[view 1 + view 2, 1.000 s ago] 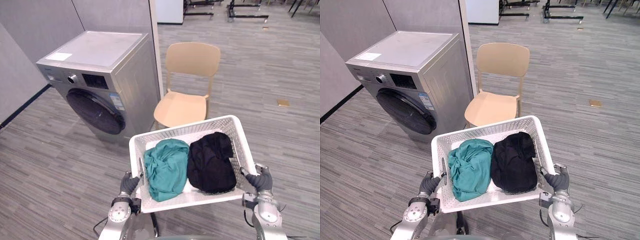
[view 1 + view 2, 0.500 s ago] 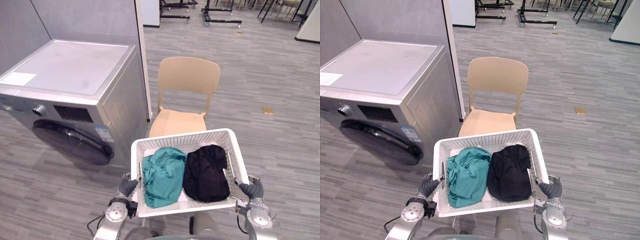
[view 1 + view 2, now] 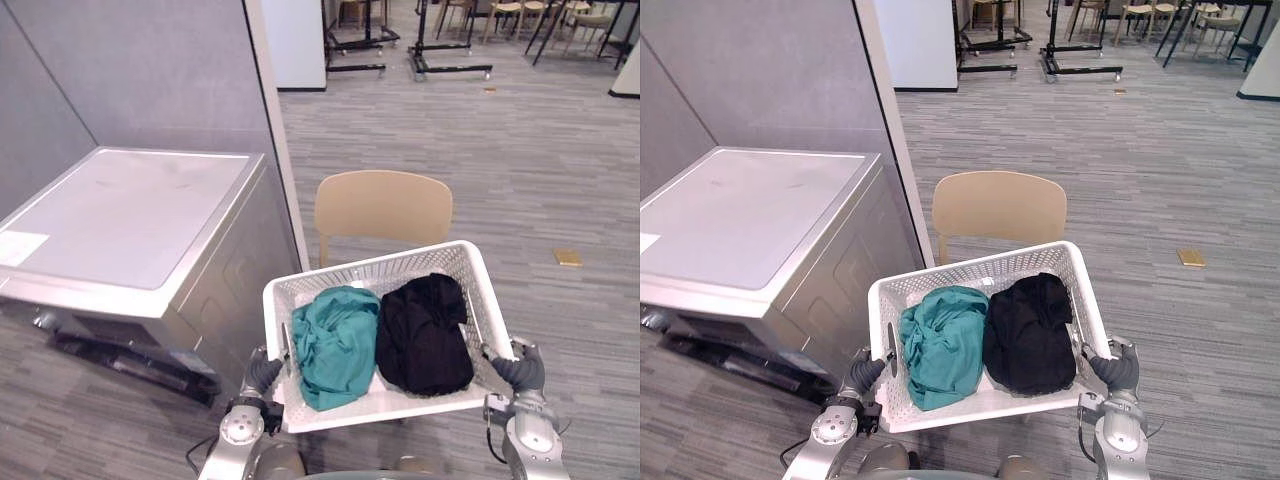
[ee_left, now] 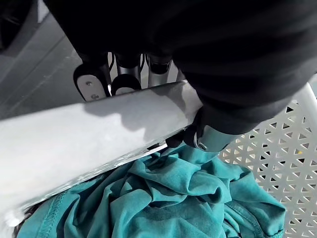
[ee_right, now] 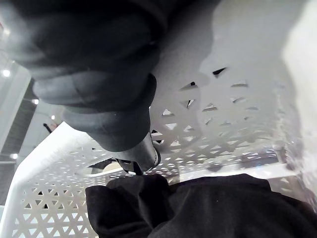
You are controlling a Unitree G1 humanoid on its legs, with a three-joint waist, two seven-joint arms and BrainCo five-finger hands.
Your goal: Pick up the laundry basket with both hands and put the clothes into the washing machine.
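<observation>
Laundry basket point(image 3: 367, 267): white, perforated, held off the floor between both hands, just right of the washing machine point(image 3: 130, 215). It sits in front of a tan chair point(image 3: 383, 205) and hides its seat. Far left is the machine, silver, flat top toward the camera, grey partition wall point(image 3: 150, 70) behind it. Left hand point(image 3: 262, 372) is on the basket's left rim. In the left wrist view its fingers point(image 4: 91, 84) curl under the rim with the thumb hooked over inside, gripping it. Inside the basket, a crumpled teal garment point(image 3: 335, 340) fills the left half and a black garment point(image 3: 425, 335) the right half, the two touching. Right hand point(image 3: 520, 368) is clamped on the right rim. In the right wrist view its thumb point(image 5: 141, 151) presses the mesh inner wall next to the black cloth. Grey plank floor point(image 3: 560, 170), with a small tan piece point(image 3: 567, 257) lying well right of the chair. Wheeled racks point(image 3: 450, 60) stand far back.
</observation>
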